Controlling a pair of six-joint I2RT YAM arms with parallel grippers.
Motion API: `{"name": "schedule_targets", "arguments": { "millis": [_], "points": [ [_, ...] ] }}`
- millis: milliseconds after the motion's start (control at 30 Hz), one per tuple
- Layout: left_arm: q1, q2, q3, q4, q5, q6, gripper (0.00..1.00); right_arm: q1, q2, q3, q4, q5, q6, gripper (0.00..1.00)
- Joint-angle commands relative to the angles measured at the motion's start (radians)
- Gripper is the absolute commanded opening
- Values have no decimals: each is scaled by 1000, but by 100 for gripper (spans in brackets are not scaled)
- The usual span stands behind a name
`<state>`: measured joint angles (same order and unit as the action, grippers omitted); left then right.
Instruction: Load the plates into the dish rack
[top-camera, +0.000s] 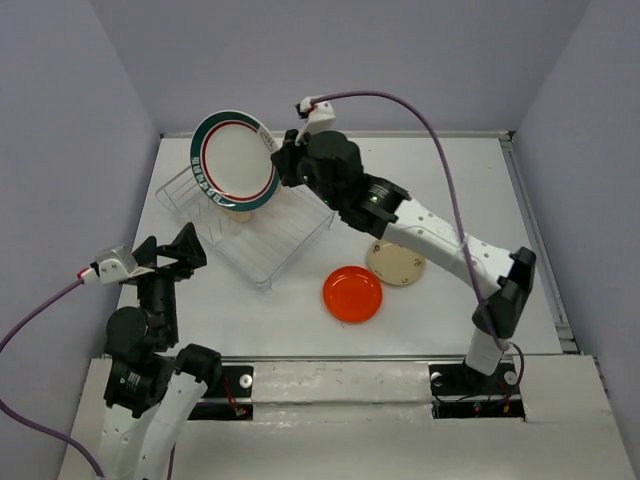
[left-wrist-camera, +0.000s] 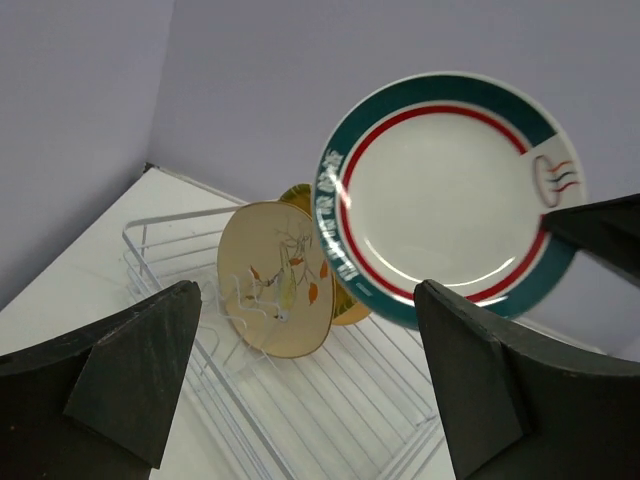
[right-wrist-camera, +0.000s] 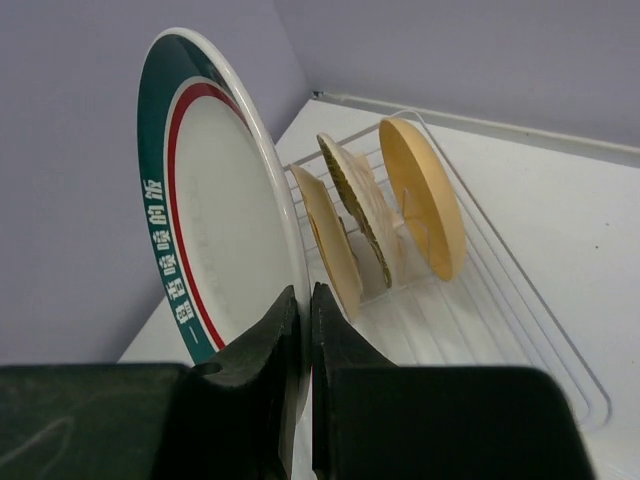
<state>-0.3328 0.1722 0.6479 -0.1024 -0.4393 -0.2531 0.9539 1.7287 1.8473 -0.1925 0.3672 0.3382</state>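
My right gripper (top-camera: 281, 160) (right-wrist-camera: 305, 296) is shut on the rim of the white plate with a dark green-red rim (top-camera: 235, 160) (left-wrist-camera: 450, 200) (right-wrist-camera: 215, 230). It holds the plate on edge above the far end of the white wire dish rack (top-camera: 280, 240) (left-wrist-camera: 330, 400) (right-wrist-camera: 520, 310). Three plates stand upright in the rack: cream with painted marks (left-wrist-camera: 275, 290) (right-wrist-camera: 330, 250), yellow-olive ribbed (right-wrist-camera: 360, 205) and peach (right-wrist-camera: 425, 195). A small red-orange plate (top-camera: 352, 294) and a small beige plate (top-camera: 396, 263) lie flat on the table. My left gripper (top-camera: 172, 252) (left-wrist-camera: 308, 300) stands open with nothing in it, near the rack's front left side.
The rack sits at an angle on the white table (top-camera: 450, 180), near the back left corner by the grey walls. The right arm reaches across the table above the beige plate.
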Motion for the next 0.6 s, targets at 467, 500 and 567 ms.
{"name": "schedule_targets", "arguments": {
  "millis": [467,500,567],
  "points": [
    [3,-69,16,70,-26,-8,99,158,676,687,197,510,-554,7],
    [3,-68,15,72,-22,-6,99,158,689,688,235,519,-582,7],
    [1,-68,13,73,-10,-5,99,158,709,688,287,532,-640,7]
  ]
}}
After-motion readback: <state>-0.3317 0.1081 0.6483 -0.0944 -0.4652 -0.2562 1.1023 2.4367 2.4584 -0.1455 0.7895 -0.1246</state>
